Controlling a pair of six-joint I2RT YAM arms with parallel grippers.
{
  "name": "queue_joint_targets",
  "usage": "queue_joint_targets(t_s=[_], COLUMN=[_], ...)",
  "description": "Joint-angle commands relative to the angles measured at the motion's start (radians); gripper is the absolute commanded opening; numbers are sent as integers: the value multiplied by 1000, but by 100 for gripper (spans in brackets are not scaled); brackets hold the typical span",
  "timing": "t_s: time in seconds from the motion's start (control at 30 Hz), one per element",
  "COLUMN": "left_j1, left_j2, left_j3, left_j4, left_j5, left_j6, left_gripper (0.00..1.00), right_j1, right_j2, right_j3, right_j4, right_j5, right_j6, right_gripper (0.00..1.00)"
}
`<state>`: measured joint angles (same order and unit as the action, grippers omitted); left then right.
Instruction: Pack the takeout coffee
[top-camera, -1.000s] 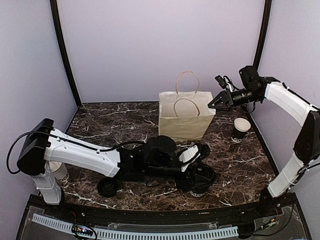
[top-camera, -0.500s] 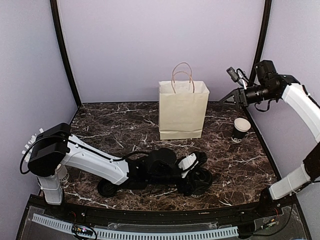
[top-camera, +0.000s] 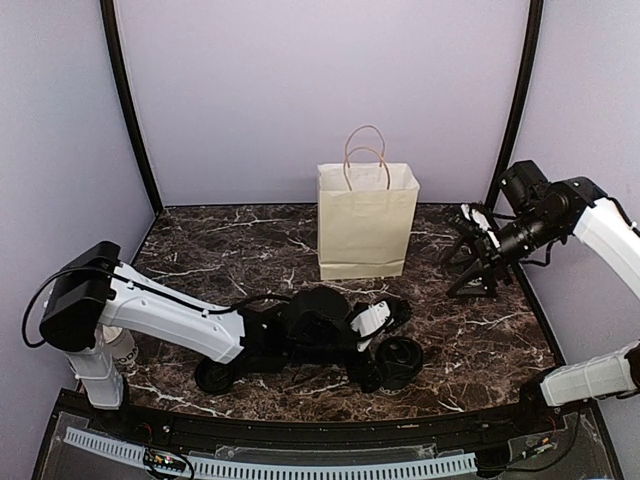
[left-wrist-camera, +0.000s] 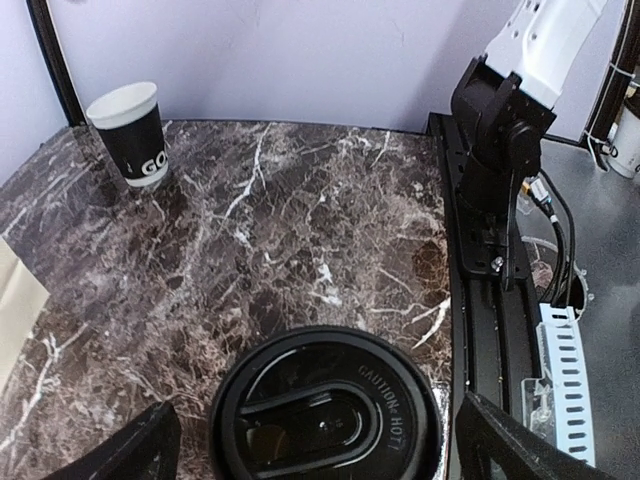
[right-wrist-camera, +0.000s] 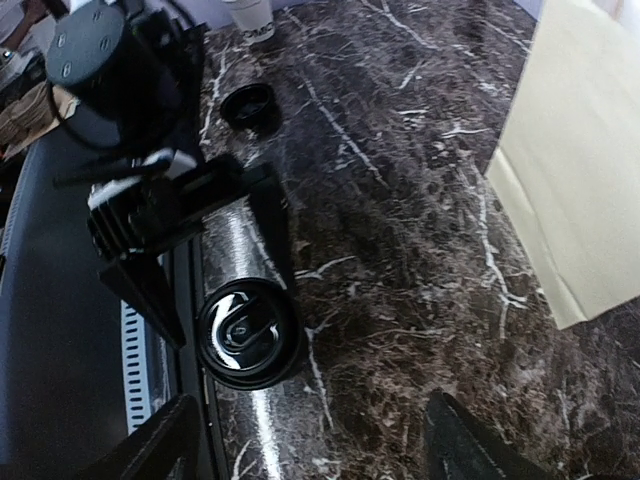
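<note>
The takeout coffee (top-camera: 402, 358), a black cup under a black lid marked "CAUTION HOT", stands near the table's front edge. It fills the bottom of the left wrist view (left-wrist-camera: 325, 410) and shows from above in the right wrist view (right-wrist-camera: 248, 335). My left gripper (top-camera: 385, 348) (left-wrist-camera: 320, 452) is open, one finger on each side of the cup with a small gap on both sides. My right gripper (top-camera: 468, 268) (right-wrist-camera: 315, 450) hangs open above the right side of the table, holding nothing. The cream paper bag (top-camera: 365, 225) (right-wrist-camera: 580, 150) stands upright at the back.
A black cup with a bare white rim (left-wrist-camera: 135, 145) stands at the right; in the top view my right gripper covers it. A loose black lid (top-camera: 215, 375) (right-wrist-camera: 248, 105) lies front left. A white cup (top-camera: 120, 345) sits by the left arm's base.
My left gripper has opened wider around the lidded cup. My right arm has swung away from the bag's top, down over the right side of the table, jaws widening. The bag now stands straight.
</note>
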<state>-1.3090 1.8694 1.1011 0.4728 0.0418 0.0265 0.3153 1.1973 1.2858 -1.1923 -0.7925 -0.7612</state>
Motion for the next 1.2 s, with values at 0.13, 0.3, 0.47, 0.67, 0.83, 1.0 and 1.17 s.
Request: queue_joint_targets(t_s=[0.13,0.3,0.47,0.67,0.83,1.0,1.17], left_j1=[27,78,111,158,173,175,177], left_j2=[-354,-445,-525,-574,-580,-579,-582], left_j3=[14,-40,-102,-152,-163,-173,-184], left_j4=[-229,-321,-309,-295,-299,-292,-282], left_j5=[-87,-182,-283,-302,-288,-279,-267], left_j6=[86,7,-56,-97,-110,-126,-131], left_gripper=[99,99,99,99,99,99,98], right_j1=[248,389,507,640,693,743,750], right_j2=[1,47,86,131,147,169,179], right_j3=[-71,-68,-83,-106,-122,-143,-146], right_j4=[-63,13,73,90,123,164,190], right_j5=[146,264,404,523,584,640,662], right_j6=[-140,-130,-126,-128,-114,-74,-48], right_gripper=[98,98,99,95,93,92,91])
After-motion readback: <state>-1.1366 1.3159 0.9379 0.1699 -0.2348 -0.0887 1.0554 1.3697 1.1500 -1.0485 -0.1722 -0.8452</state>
